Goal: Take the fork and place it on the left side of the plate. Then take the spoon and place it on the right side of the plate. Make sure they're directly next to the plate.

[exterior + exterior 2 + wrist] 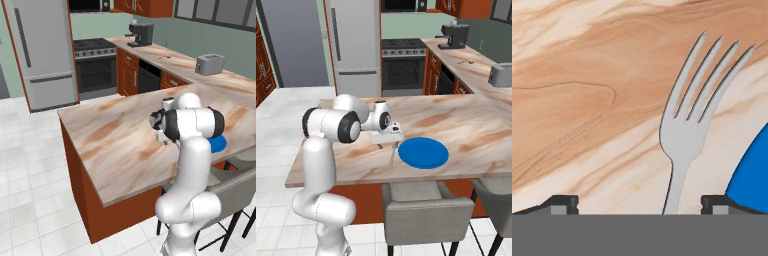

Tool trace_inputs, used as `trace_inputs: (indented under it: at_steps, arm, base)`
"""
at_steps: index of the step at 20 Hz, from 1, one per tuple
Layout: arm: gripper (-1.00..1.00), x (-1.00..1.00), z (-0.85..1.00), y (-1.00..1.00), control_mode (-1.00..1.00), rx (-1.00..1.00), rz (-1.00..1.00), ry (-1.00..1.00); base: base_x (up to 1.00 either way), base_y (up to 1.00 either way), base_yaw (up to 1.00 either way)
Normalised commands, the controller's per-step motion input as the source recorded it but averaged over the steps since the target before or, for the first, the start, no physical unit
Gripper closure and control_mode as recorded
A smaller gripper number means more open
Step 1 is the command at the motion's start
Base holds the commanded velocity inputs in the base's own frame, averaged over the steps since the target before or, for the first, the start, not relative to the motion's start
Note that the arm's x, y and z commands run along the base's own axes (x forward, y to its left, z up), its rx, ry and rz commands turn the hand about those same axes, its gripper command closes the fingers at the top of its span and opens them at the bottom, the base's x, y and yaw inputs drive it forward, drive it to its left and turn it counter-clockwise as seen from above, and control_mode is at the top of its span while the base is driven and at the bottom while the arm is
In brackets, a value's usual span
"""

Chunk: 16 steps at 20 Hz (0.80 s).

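My tool [639, 202] hangs low over the marble desk [466, 125], jaws spread wide, holding nothing; the silver fork [687, 125] lies flat between them, just beside the blue plate's [423, 152] left edge.

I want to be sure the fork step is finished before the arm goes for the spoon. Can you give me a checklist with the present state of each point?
1. Claw open: ok, fingertips stand wide apart.
2. Fork released: ok, it lies flat on the counter.
3. Fork on left side of plate: ok.
4. Fork directly next to plate: ok, close beside the rim.
5. Spoon located: cannot tell.
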Motion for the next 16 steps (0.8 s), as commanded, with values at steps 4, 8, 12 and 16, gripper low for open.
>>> trace_inputs:
  at_steps: [4,8,12,16]
  arm:
    - [-1.0,-0.04,0.32,0.19,-1.0,-0.03,0.04,0.0]
    - [-1.0,-0.26,0.31,0.15,-1.0,0.0,0.01,-0.01]
    - [-1.0,-0.66,0.21,0.0,-1.0,0.02,-0.03,-0.14]
    - [-1.0,-0.67,0.22,0.0,-1.0,0.08,-0.17,-0.13]
  base:
    - [0.0,0.0,0.0]
    - [0.0,0.0,0.0]
    - [0.0,0.0,0.0]
    - [0.0,0.0,0.0]
